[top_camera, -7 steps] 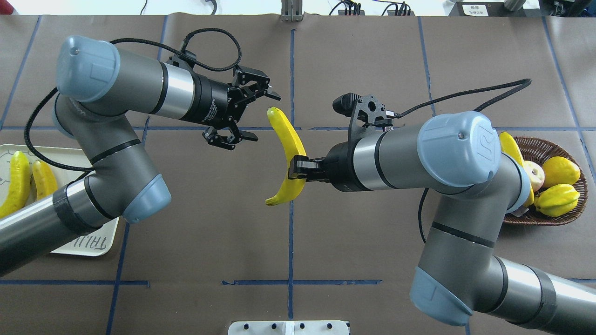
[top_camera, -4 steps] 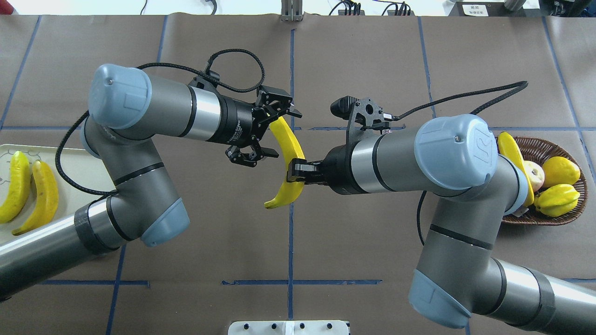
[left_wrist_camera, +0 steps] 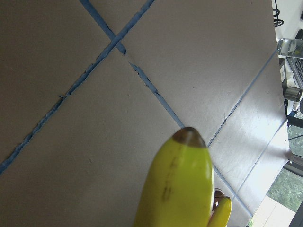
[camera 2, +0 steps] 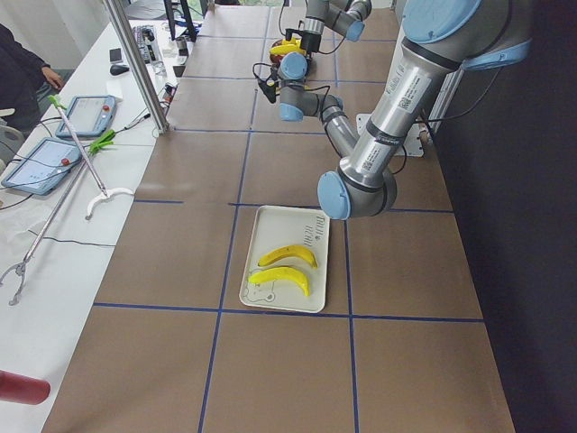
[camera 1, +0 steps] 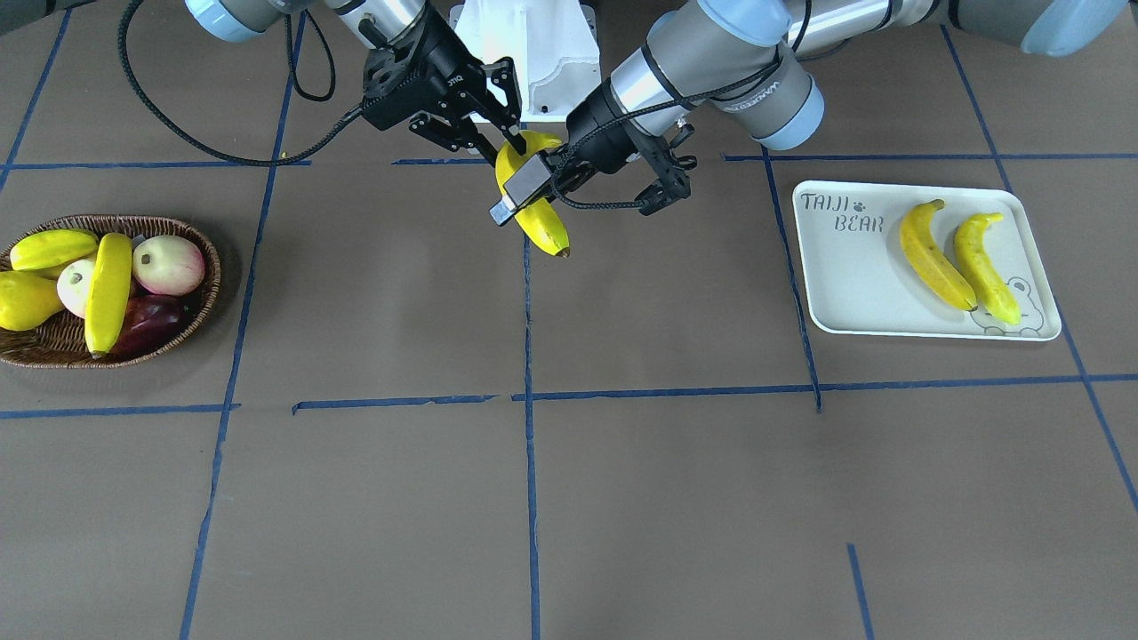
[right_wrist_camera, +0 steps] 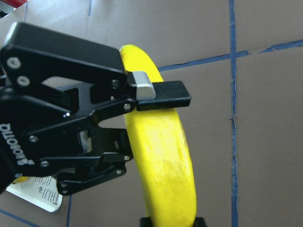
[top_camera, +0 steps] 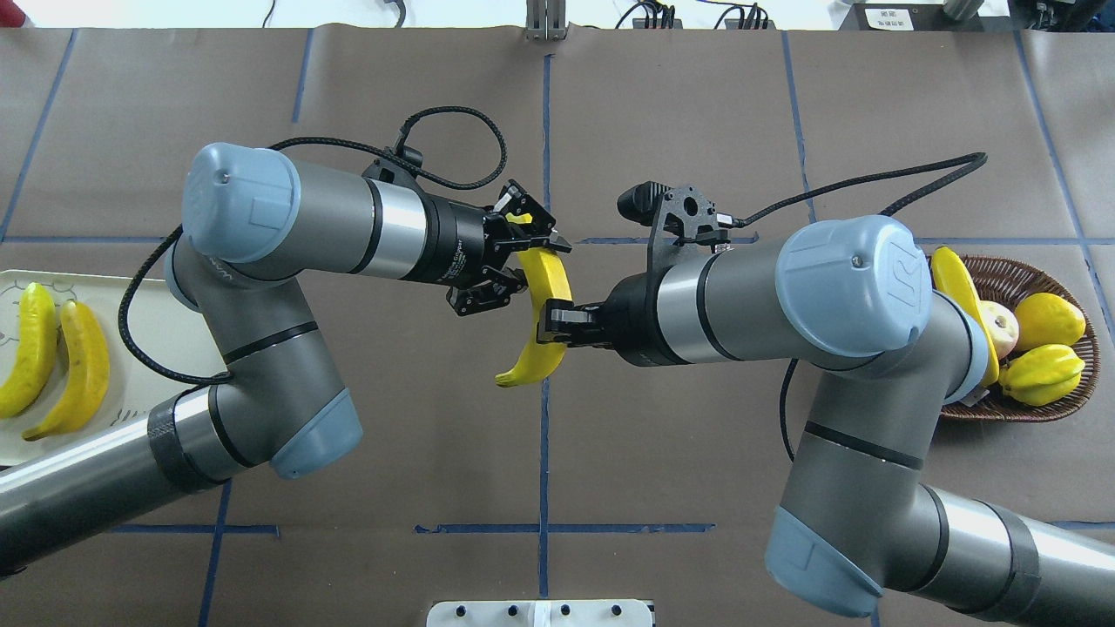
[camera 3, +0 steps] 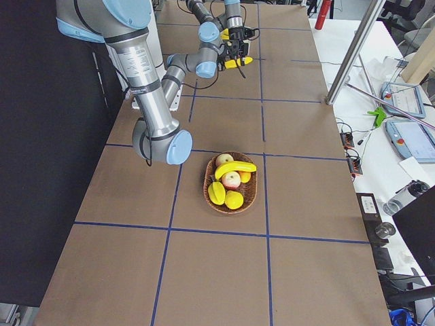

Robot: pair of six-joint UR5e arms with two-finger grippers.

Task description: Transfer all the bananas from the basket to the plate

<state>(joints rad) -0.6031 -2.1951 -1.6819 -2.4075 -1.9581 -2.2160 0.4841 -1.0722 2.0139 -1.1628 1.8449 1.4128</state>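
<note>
Yellow fruit is clamped in the right gripper (top_camera: 550,324): we find its jaws closed flat on the near half of one banana (top_camera: 531,359), which is held clear above the table (top_camera: 662,488), its dark tip pointing away from the robot. Directly opposite that grip, the left gripper (top_camera: 542,266) meets the same banana at its far half. Its fingers (right_wrist_camera: 158,92) straddle the fruit, and in the right wrist view one grey pad lies against the peel; we cannot tell whether the opposite finger makes contact, so we record its closure as undetermined. Well to the right of the right gripper, beyond its own arm, we locate the basket (top_camera: 1023,277), holding one banana (camera 1: 107,293) laid across mixed fruit (top_camera: 1050,320). Well to the left of the left gripper we locate the plate (camera 1: 853,284), carrying two bananas (camera 1: 933,258) side by side, flat on its white surface.
</note>
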